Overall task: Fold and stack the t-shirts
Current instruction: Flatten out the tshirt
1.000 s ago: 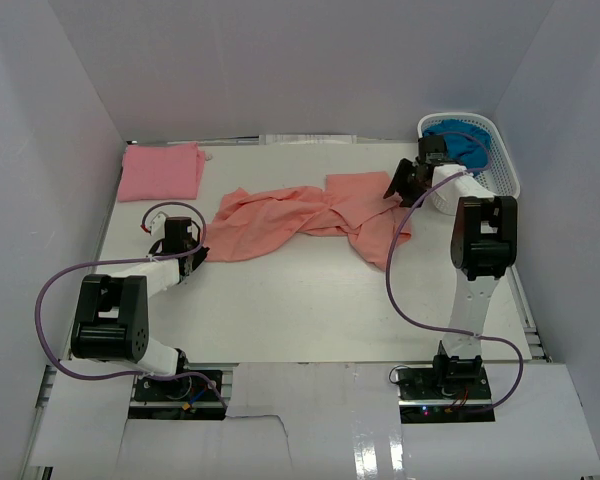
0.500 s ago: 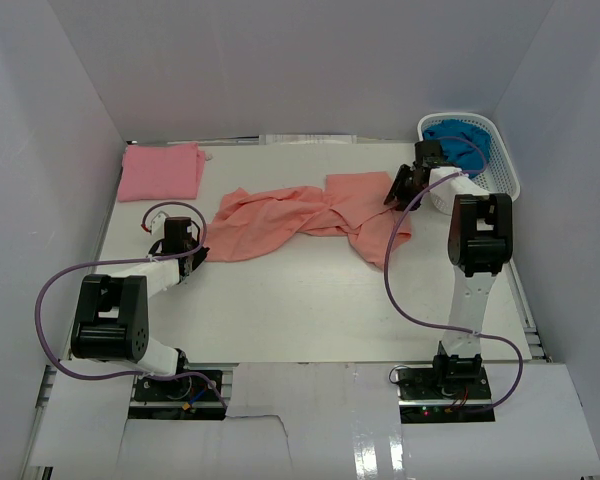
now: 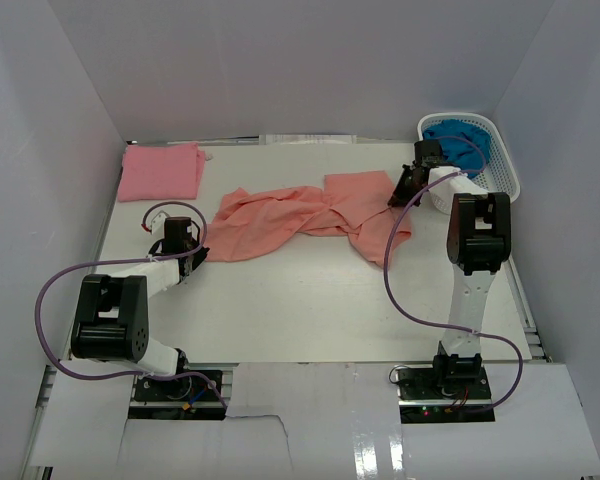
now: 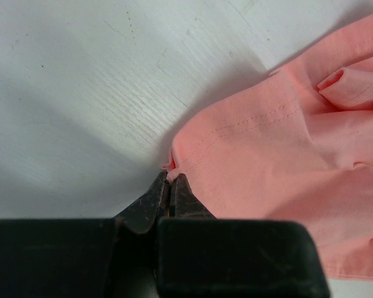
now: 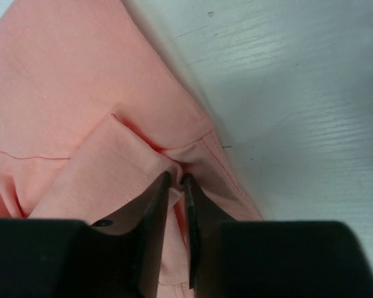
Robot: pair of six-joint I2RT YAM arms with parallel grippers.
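- Right gripper [image 3: 400, 188]: since a second ago its jaws have narrowed from wide apart to a pinch on a fold at the right edge of the salmon-orange t-shirt [image 3: 280, 215]. It sits right of centre in the overhead view.
- Left gripper [image 4: 168, 181]: jaws pressed together on the same shirt's lower-left corner, as before. It sits low centre in its own wrist view.
- Salmon-orange t-shirt: crumpled in a long band across the middle of the table [image 3: 280, 310], with one gripper at each end.
- Pink t-shirt [image 3: 160, 172]: folded flat at the upper left of the table, well apart from the salmon one.
- Teal-blue t-shirt [image 3: 460, 140]: bunched inside the white basket [image 3: 507, 170] at upper right, just behind the right gripper.
- Purple cable [image 3: 388, 285]: loops from the right arm and crosses in front of the shirt's lower-right flap in the overhead view.
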